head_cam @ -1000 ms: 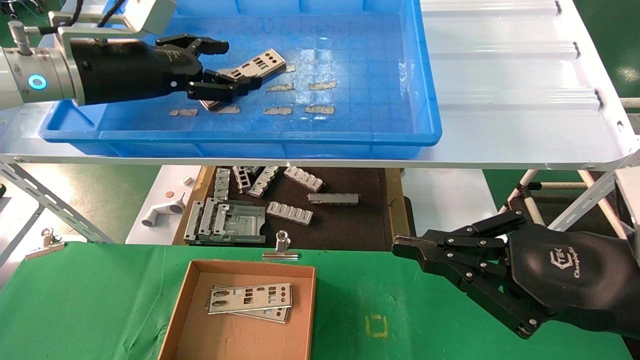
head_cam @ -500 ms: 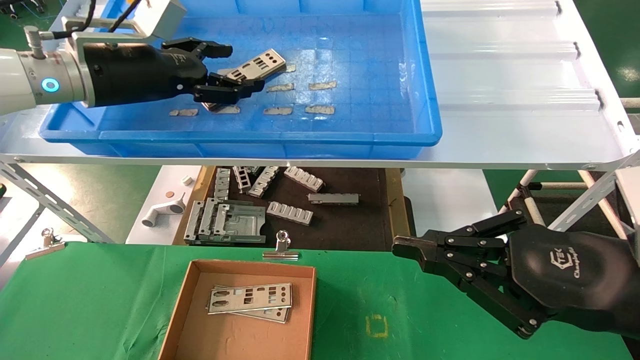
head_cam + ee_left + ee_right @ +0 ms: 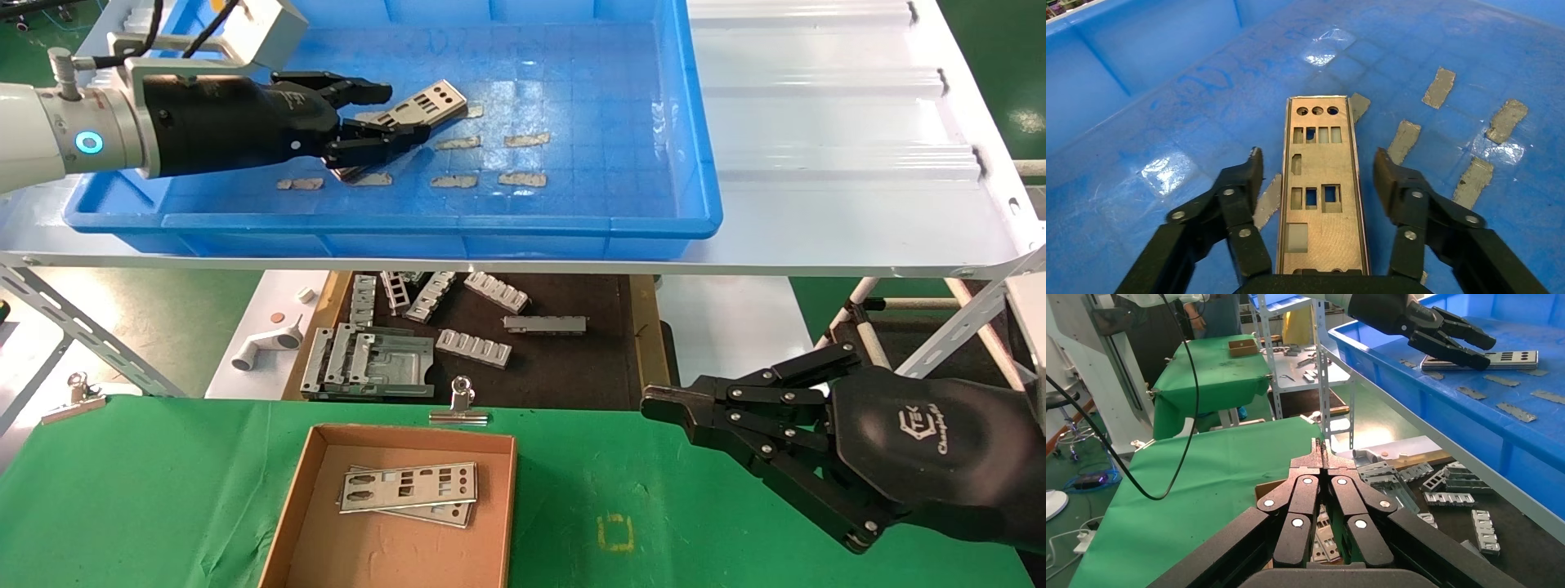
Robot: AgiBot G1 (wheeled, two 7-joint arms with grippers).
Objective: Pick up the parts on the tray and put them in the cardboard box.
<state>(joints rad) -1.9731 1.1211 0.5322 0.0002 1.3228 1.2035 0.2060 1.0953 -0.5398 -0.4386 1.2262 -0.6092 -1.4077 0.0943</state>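
The robot's left hand (image 3: pixel 388 116) reaches into the blue tray (image 3: pixel 572 220) on the white ridged shelf (image 3: pixel 817 122), its black fingers (image 3: pixel 1242 184) spread to either side of a silver part (image 3: pixel 1320 184) that lies flat on the tray's grid-patterned floor. In the left wrist view the two fingers flank the plate's long edges with a gap on each side, so the hand is partly open and grips nothing. The plate, punched with three round holes at its far end and several rectangular cutouts, appears in the head view to rest on a second plate (image 3: pixel 347 170) whose corner shows beneath the hand. Strips of grey tape (image 3: pixel 523 139) dot the tray floor just beside the plates.

Below the shelf, on the green-covered surface (image 3: pixel 147 490), the open cardboard box (image 3: pixel 319 457) holds two more parts (image 3: pixel 409 486), one stacked askew on the other. A silver binder clip (image 3: pixel 460 404) stands at the box's far edge and another (image 3: pixel 75 396) sits near the cloth's left corner. Chunky grey ribbed brackets (image 3: pixel 474 347) lie scattered on a dark mat behind the box.

The right hand (image 3: pixel 658 404) hovers over the green surface to the right of the box, well apart from it, its fingertips pressed together and empty
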